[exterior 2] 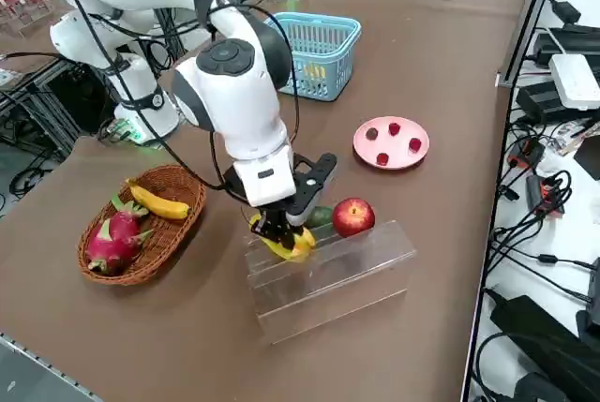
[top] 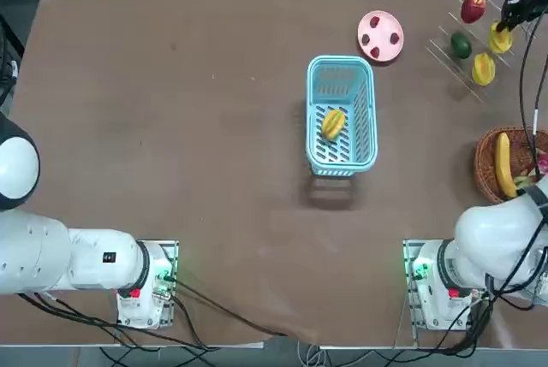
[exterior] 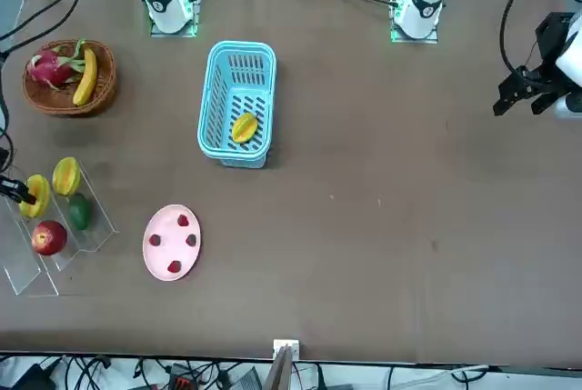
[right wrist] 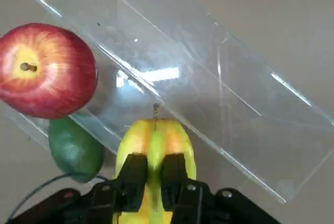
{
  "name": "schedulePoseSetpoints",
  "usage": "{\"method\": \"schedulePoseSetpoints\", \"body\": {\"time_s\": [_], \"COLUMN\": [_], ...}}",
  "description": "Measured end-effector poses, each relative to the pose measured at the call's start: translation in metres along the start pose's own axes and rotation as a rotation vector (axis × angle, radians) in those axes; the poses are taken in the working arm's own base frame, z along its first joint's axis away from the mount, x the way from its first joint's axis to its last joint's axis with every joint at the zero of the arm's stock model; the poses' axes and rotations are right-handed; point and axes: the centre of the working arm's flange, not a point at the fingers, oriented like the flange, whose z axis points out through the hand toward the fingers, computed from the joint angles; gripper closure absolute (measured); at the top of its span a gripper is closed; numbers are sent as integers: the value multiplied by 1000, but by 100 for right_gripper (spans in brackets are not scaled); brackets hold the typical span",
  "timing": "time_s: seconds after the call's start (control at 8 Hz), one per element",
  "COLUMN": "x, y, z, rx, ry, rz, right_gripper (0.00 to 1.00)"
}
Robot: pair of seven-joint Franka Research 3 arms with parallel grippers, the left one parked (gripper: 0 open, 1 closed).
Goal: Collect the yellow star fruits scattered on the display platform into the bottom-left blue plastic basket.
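A yellow star fruit (right wrist: 156, 135) on the clear tiered rack (exterior 2: 328, 282) is clamped by a ridge between the right gripper's (right wrist: 154, 182) fingers. If lifted askew, it could twist free, or the green fruit (right wrist: 76, 150) beside it could be nudged off.

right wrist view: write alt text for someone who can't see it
The right hand grips a yellow star fruit on a clear tiered rack, with a red apple and a green fruit beside it.
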Motion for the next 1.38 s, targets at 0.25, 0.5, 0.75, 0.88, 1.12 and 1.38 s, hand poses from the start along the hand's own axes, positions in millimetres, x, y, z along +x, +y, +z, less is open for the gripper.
{"method": "schedulePoseSetpoints", "body": {"time_s": [0.25,0.5,0.75,0.88,1.12,1.38], "x": [-1,1,-9,-23,-65,-112], "y": [-13,-70,-186,-256,-365,-453], "z": [-46,-114,-152,-158,-163,-165], "rx": [59,75,66,72,55,58], "ry": [-171,-294,-380,-416,-477,-470], "rz": [3,89,162,195,268,355], "right_gripper": [80,81,81,81,81,81]}}
